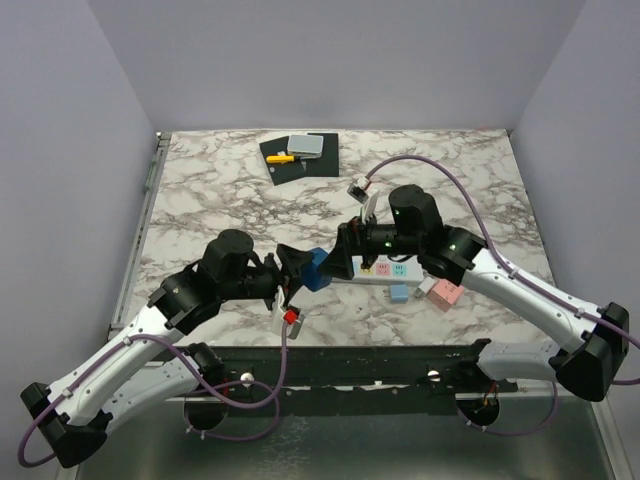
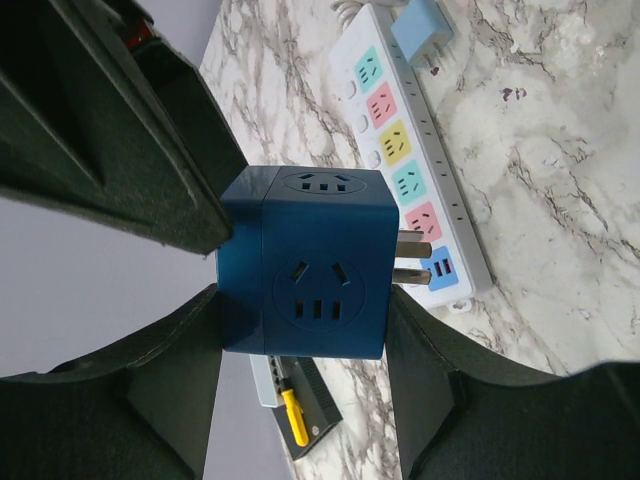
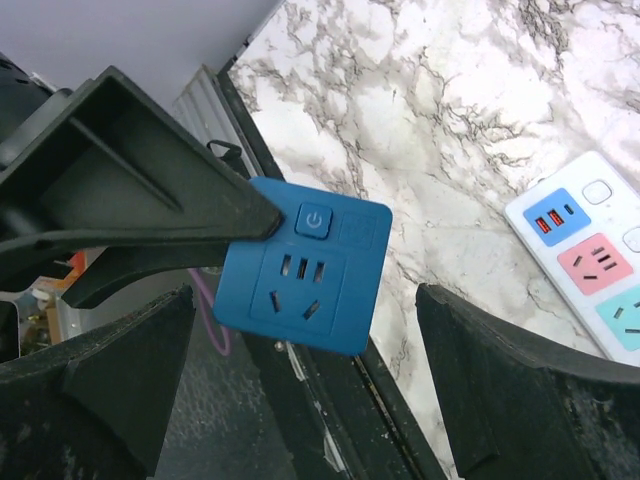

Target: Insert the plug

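My left gripper (image 1: 295, 268) is shut on a dark blue cube plug (image 1: 314, 268), gripping it by two opposite sides high above the table. In the left wrist view the cube (image 2: 305, 260) points its metal prongs (image 2: 412, 258) at the blue USB end of the white power strip (image 2: 405, 150), high above it. My right gripper (image 1: 345, 262) is open high above the left end of the strip (image 1: 388, 270). In the right wrist view its fingers (image 3: 110, 380) stand apart on either side of the cube (image 3: 305, 275) without touching it; the strip (image 3: 590, 255) is at right.
A light blue block (image 1: 400, 293) and a pink block (image 1: 443, 293) lie by the strip's near side. A black mat (image 1: 300, 160) with a yellow tool (image 1: 283, 158) and a grey box (image 1: 307, 145) is at the back.
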Robot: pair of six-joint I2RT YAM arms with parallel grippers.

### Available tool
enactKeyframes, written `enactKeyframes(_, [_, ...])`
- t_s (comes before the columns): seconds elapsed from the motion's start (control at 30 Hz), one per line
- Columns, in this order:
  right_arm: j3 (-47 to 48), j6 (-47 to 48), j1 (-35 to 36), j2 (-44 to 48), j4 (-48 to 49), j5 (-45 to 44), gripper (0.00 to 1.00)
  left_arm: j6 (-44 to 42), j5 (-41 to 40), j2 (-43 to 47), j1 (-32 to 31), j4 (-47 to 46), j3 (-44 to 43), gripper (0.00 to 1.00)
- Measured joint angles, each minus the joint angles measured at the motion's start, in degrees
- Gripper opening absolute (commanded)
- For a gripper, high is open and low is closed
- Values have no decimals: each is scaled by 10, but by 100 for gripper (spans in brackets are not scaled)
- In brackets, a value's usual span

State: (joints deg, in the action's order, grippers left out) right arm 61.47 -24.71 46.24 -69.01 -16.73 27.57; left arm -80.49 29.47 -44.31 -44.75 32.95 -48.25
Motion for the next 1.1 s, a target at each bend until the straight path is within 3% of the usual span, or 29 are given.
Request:
enactKeyframes(0.23, [33, 10, 30, -35, -16, -21, 100, -61, 10, 9, 0, 0, 18, 0])
enactKeyframes(0.47, [47, 9, 53, -59, -30, -44, 89, -109, 11, 18, 0, -1, 24, 0])
enactKeyframes(0.57, [47, 8, 61, -71, -36, -56, 75, -125, 11, 22, 0, -1, 25, 0])
enactKeyframes(0.67, [47, 6, 66, -79, -41, -69, 44, -144, 11, 24, 0, -2, 29, 0])
enactKeyframes(0.7, [49, 6, 68, -80, -46, -84, 33, -151, 11, 24, 1, -2, 32, 9])
enactKeyframes(0.73, [49, 5, 71, -80, -46, -86, 25, -155, 11, 24, 1, -2, 33, 23])
enactKeyframes(0.8, [50, 4, 75, -78, -48, -105, 21, -161, 10, 27, 1, -3, 36, 68])
enactKeyframes(0.83, [50, 3, 78, -77, -48, -114, 20, -163, 10, 29, 1, -4, 38, 82])
enactKeyframes(0.93, [40, -2, 83, -59, -42, -144, 18, -148, 10, 33, 1, -10, 38, 97])
enactKeyframes(1.1, [2, -10, 80, 2, -30, -214, 18, -24, 6, 39, 0, -14, 25, 99])
